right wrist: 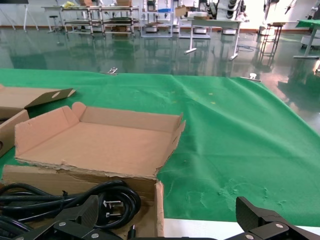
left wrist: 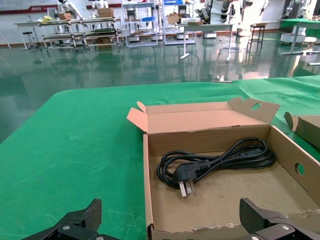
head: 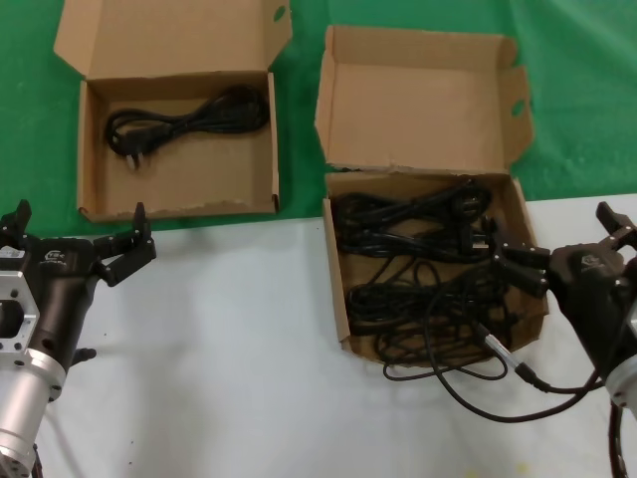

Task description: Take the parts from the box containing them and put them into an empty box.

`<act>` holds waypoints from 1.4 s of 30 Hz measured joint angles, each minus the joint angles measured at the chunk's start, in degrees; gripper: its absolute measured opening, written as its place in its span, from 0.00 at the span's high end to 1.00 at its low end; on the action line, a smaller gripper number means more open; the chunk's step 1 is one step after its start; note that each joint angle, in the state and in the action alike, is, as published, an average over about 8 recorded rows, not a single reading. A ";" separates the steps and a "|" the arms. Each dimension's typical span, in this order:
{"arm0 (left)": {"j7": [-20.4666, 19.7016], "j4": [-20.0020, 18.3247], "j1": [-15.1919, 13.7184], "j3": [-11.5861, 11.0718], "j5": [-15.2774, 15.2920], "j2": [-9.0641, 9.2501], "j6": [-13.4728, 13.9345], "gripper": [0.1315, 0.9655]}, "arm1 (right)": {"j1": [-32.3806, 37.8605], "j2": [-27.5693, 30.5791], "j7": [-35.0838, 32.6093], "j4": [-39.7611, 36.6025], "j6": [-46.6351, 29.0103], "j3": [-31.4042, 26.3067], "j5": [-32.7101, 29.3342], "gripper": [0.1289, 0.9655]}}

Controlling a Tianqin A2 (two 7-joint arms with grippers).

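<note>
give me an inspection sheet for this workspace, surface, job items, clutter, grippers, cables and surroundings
Surface: green cloth at the back, white sheet in front.
Job's things: wing-lidded box full of tangled black cords; wide box holds one bundled cord.
Clutter: nothing seen.
Grippers: left gripper open, empty, before the wide box; right gripper open at the full box's right edge, holding nothing.
Cables: one loose cord spills over the full box's front onto the white sheet.
Surroundings: glossy hall floor, tables and shelving beyond.

Cords (right wrist: 75,202) in wing-lidded box (right wrist: 100,145)
</note>
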 joint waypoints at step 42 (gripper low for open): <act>0.00 0.00 0.00 0.00 0.00 0.00 0.00 0.00 | 0.00 0.00 0.00 0.00 0.00 0.00 0.00 0.00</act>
